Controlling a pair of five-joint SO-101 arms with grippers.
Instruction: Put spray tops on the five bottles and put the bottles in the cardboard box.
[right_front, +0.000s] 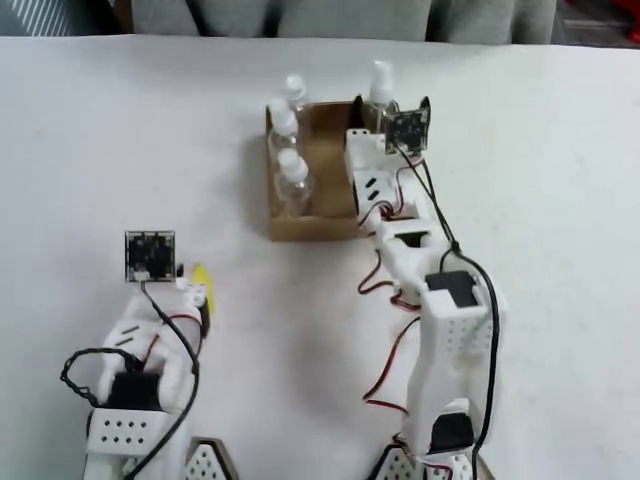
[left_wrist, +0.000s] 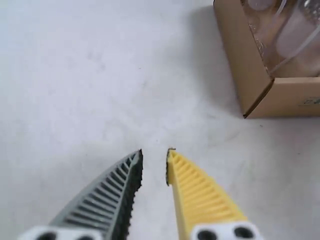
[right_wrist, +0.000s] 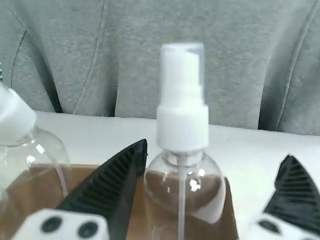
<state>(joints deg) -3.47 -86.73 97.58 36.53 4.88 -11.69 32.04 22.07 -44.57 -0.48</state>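
Clear bottle w/ white spray top seen upright in box, at far wall. R gripper spread wide, black fingers either side of bottle; contact can't be judged. 2nd bottle noted at frame edge, also in box. White table & grey fabric behind.

Cardboard box partly behind right arm

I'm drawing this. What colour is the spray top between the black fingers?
White. The spray top shows best in the right wrist view.
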